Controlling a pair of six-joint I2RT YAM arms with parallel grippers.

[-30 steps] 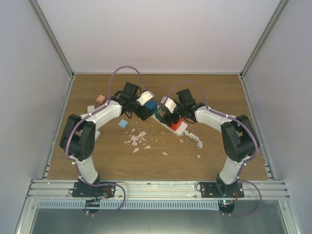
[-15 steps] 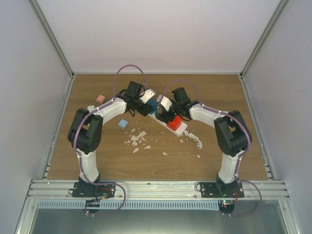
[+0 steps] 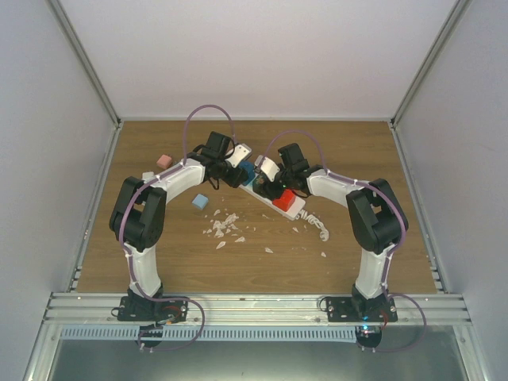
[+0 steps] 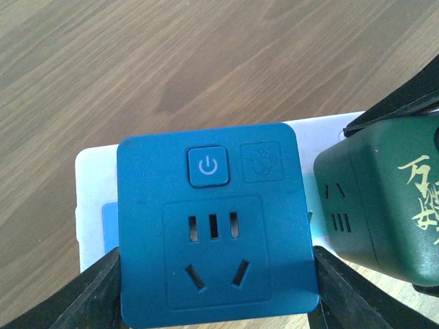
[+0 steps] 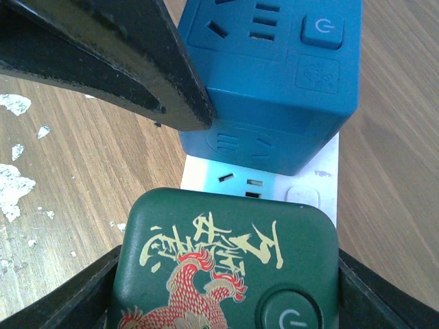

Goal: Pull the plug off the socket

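Between the fingers (image 4: 82, 298) of the left gripper (image 4: 219, 291) we see the blue plug (image 4: 216, 219), a cube with a power button on top. Both fingers press against its opposite sides, so this hand is clamped on it, neither wide nor fully closed. Under the plug, reaching out past one finger, lies the white socket (image 4: 92, 199), flat on the wooden table (image 4: 171, 62). Just to the right of this hand stands the green plug (image 4: 384, 205) (gold lettering and a red dragon on its top face), seated on the same socket, with a narrow gap between it and the blue one. The right gripper (image 5: 226, 301) grips that green plug, a finger touching each side. Just beyond its fingertips sits the blue plug, one left-hand finger against it.
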